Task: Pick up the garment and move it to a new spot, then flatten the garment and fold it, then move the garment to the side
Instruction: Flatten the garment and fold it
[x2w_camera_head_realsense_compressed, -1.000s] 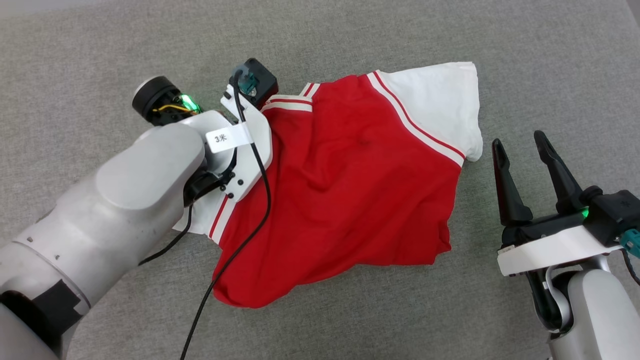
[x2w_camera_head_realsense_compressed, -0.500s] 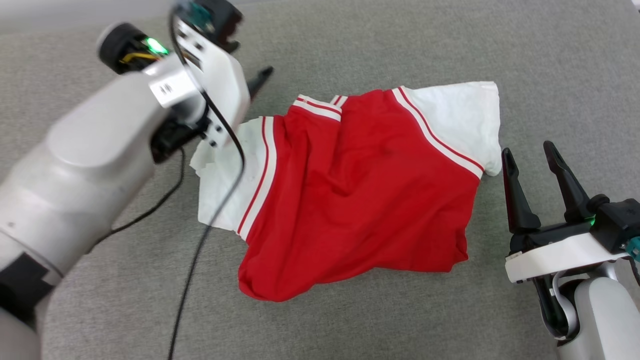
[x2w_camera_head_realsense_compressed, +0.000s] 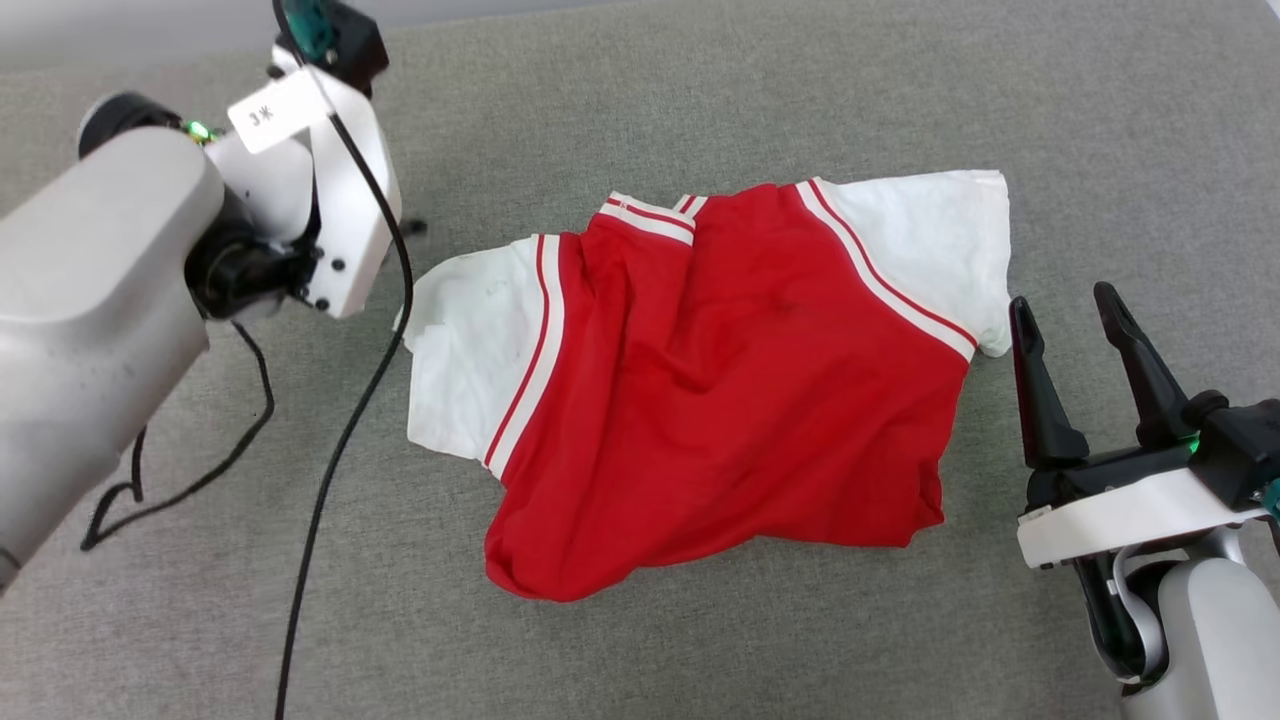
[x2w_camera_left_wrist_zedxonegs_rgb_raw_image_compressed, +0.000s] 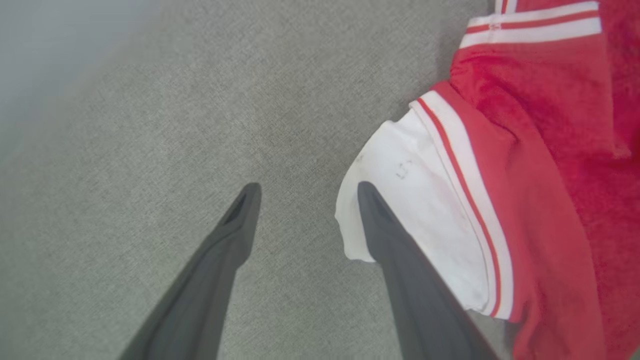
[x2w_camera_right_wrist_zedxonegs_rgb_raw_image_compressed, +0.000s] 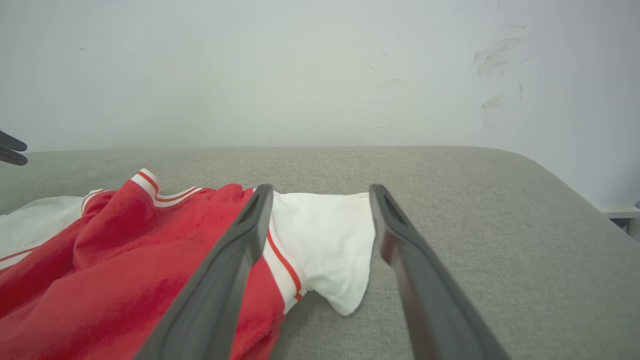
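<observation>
Across the grey upholstered surface (x2w_camera_head_realsense_compressed: 700, 90) the garment (x2w_camera_head_realsense_compressed: 720, 400) lies rumpled at centre, sleeves spread left and right, hem near. Left gripper (x2w_camera_left_wrist_zedxonegs_rgb_raw_image_compressed: 305, 187): fingers parted, empty, beside the left white sleeve. Right gripper (x2w_camera_head_realsense_compressed: 1062, 297): fingers parted, empty, just right of the right sleeve. Black cable (x2w_camera_head_realsense_compressed: 330, 470) trails left of the garment.

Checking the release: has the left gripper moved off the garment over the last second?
Yes. The left gripper has drawn back leftward in the head view, from over the garment at its white sleeve to the gray surface beside it, open.
</observation>
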